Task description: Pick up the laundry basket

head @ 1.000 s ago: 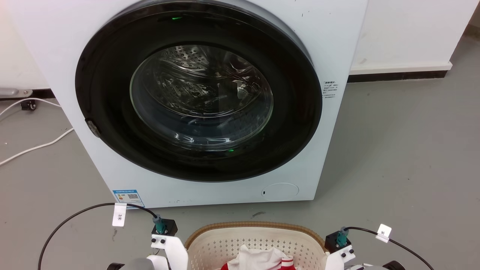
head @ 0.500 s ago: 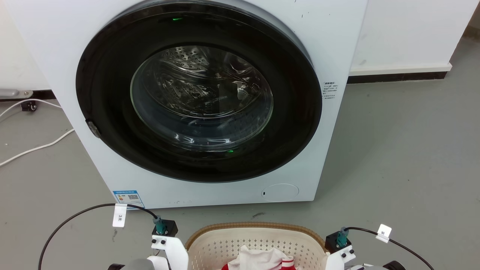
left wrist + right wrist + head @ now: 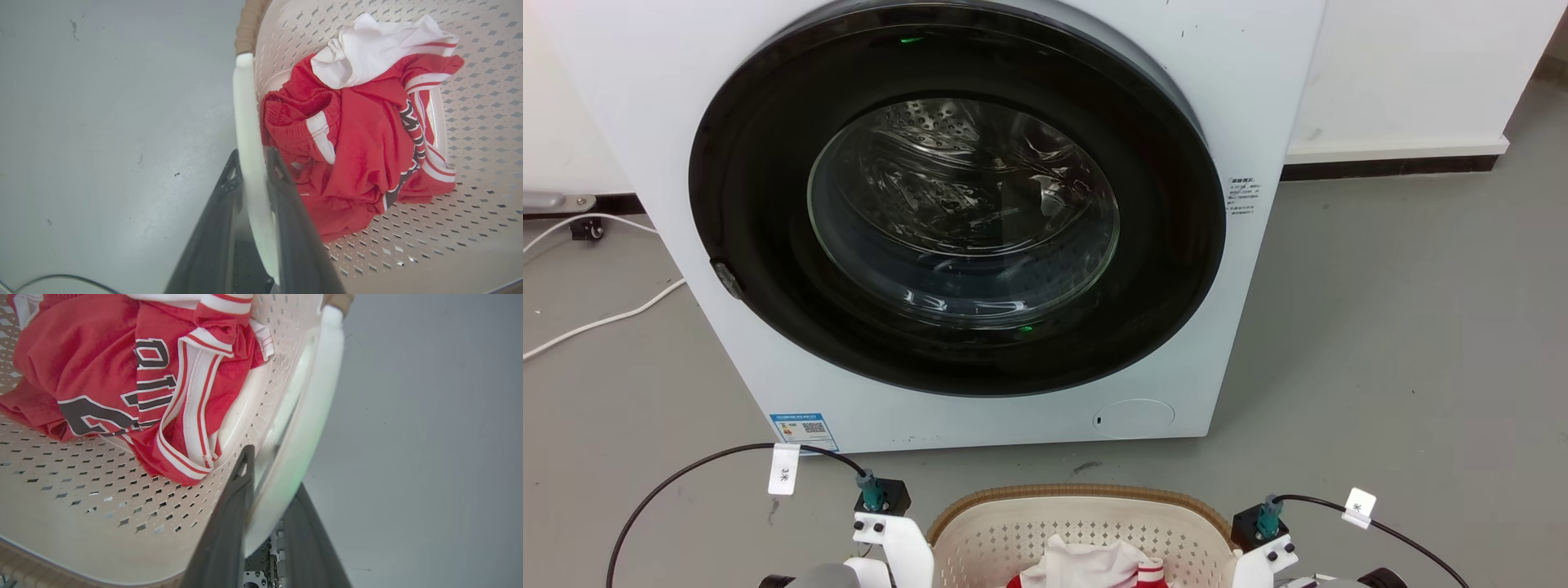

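The cream perforated laundry basket [image 3: 1078,493], brown-rimmed, sits at the bottom middle of the head view, in front of the washing machine. Red and white clothes [image 3: 367,155] lie in it. In the left wrist view my left gripper [image 3: 253,163] is shut on the basket's white loop handle [image 3: 245,102], one dark finger on each side. My right gripper [image 3: 273,469] clamps the opposite white handle [image 3: 314,396] the same way, next to the red jersey [image 3: 81,355]. In the head view both pale wrists flank the basket; the fingers are below the frame edge.
A white front-loading washing machine [image 3: 1258,98] with its round dark door [image 3: 956,204] closed stands close behind the basket. A white cable [image 3: 596,322] lies on the grey floor at left. Black wrist cables [image 3: 686,474] loop beside each arm. Open grey floor [image 3: 1405,343] spreads to the right.
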Tool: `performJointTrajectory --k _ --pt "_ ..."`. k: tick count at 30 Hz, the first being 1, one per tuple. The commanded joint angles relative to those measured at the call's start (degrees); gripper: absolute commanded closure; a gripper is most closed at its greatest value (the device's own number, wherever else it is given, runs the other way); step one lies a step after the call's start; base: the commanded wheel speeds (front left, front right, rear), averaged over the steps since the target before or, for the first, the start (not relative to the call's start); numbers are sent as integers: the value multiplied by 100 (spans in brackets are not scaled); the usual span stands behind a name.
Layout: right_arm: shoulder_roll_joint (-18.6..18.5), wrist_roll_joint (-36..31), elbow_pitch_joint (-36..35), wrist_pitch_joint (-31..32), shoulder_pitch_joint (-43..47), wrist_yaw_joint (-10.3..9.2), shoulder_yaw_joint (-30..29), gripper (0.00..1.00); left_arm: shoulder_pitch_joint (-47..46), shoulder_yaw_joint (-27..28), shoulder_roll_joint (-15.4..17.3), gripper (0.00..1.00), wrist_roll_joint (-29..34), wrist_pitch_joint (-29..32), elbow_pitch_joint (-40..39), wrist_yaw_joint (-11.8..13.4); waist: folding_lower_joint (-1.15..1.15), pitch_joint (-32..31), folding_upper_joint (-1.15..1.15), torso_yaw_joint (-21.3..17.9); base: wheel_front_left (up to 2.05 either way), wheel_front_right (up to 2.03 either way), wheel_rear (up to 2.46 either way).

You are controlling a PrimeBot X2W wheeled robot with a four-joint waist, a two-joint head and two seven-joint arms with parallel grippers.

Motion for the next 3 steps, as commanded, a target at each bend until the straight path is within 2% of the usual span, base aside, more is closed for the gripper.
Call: performJointTrajectory --k 1,3 --pt "15 -28 -58 9 -2 67 34 100 -111 -37 -17 100 -9 -44 -23 -26 0 0 0 3 0 0 0" --pt "13 -26 -59 13 0 67 34 100 -118 -60 -19 100 -42 -38 -21 -26 0 1 0 6 0 0 0"
